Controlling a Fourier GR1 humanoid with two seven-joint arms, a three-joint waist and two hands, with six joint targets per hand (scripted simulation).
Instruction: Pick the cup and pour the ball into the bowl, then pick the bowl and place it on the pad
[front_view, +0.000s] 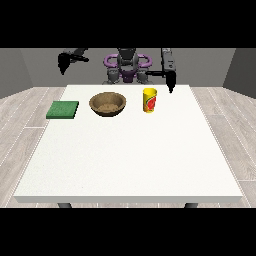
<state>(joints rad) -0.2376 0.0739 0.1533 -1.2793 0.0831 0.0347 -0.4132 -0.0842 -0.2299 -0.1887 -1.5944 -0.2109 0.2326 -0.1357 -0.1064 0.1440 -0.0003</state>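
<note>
Cup not yet picked, both robot hands above the far edge of the tabletop.

The yellow cup (149, 100) stands upright near the far edge, the wooden bowl (107, 104) beside it, the green pad (63, 109) near the edge at the view's left. The robot hand at the view's right (170, 85) hangs close behind the cup, touching nothing; I cannot tell its fingers, nor those of the robot hand at the view's left (63, 62). A sideways approach could knock the cup over and let the ball, not visible here, roll away.
</note>
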